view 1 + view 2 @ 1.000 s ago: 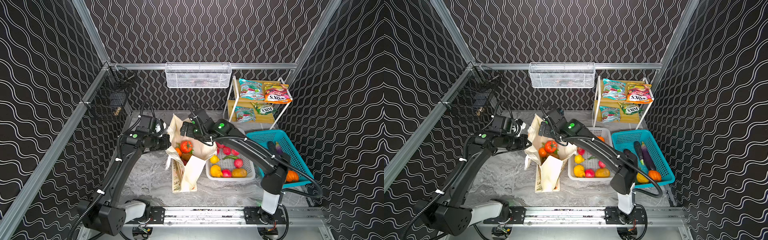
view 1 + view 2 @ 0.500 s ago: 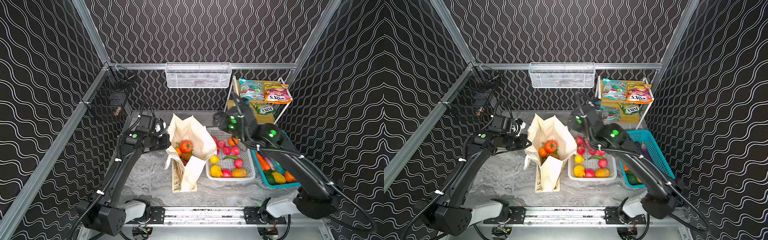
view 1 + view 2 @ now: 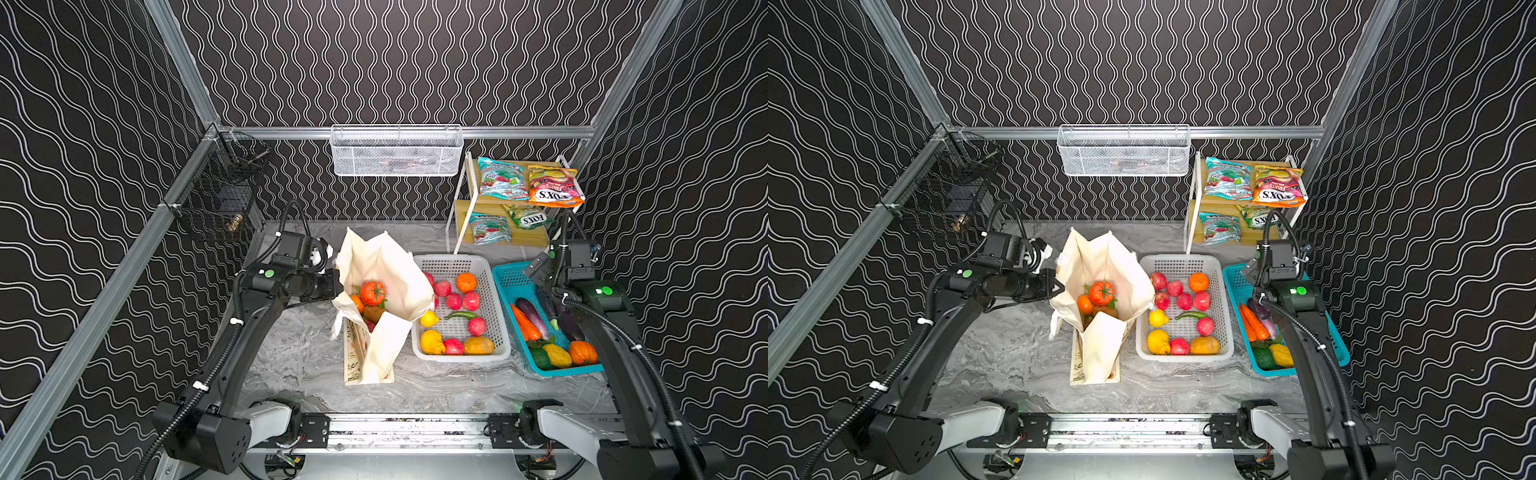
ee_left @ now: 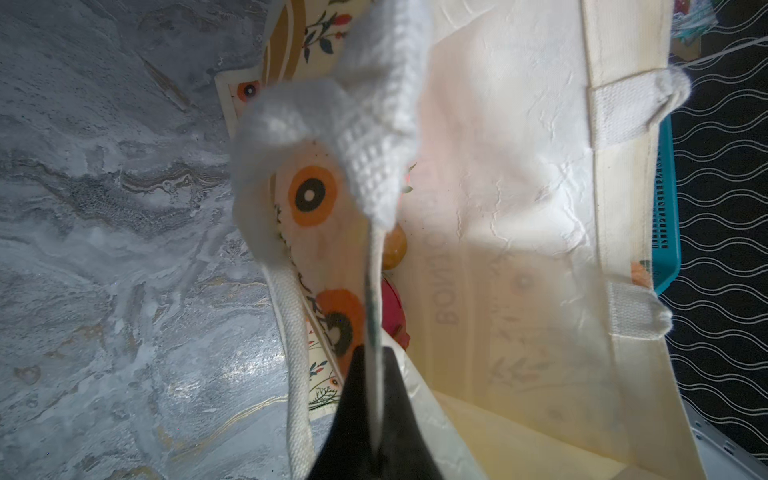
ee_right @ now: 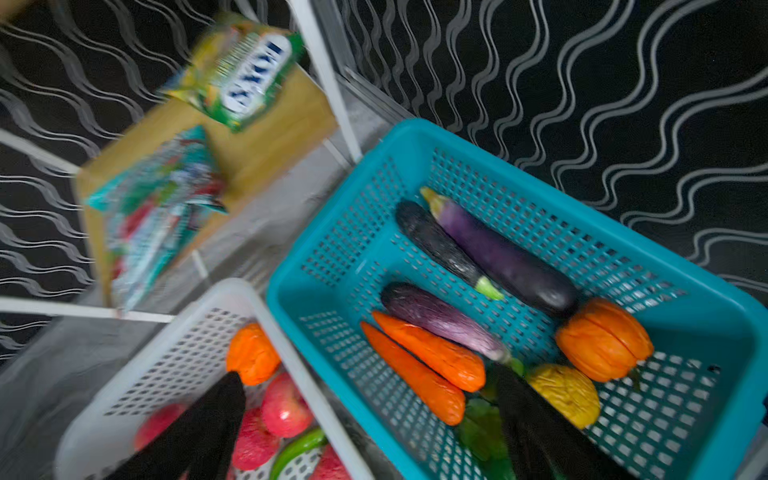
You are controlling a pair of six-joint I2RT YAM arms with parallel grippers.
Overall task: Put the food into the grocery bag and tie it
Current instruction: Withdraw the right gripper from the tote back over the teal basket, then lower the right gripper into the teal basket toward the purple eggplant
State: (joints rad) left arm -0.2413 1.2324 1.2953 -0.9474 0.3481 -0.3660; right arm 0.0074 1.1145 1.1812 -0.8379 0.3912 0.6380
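Grey marbled bench [image 3: 307, 353] in a booth of black wavy-lined walls [image 3: 395, 62].
Grocery bag [image 3: 386, 266] stands mid-frame in both top views, tomato [image 3: 372, 292] inside, left gripper [image 3: 334, 286] pinching its rim; white basket [image 3: 453, 262] and teal basket [image 3: 505, 272] to its right; right gripper [image 5: 370, 380] spread wide, empty, above them. Upper right, shelf [image 3: 462, 216] packets [image 3: 552, 192] read "FOX'S".

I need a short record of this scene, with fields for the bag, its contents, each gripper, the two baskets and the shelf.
bag: grocery bag upright on the table, mouth open
inside: tomato on top, more produce beneath
left gripper: jaws shut on the bag's rim
right gripper: jaws open, empty, over the baskets
white basket: orange and other fruit
teal basket: carrots and other vegetables
shelf: candy packets
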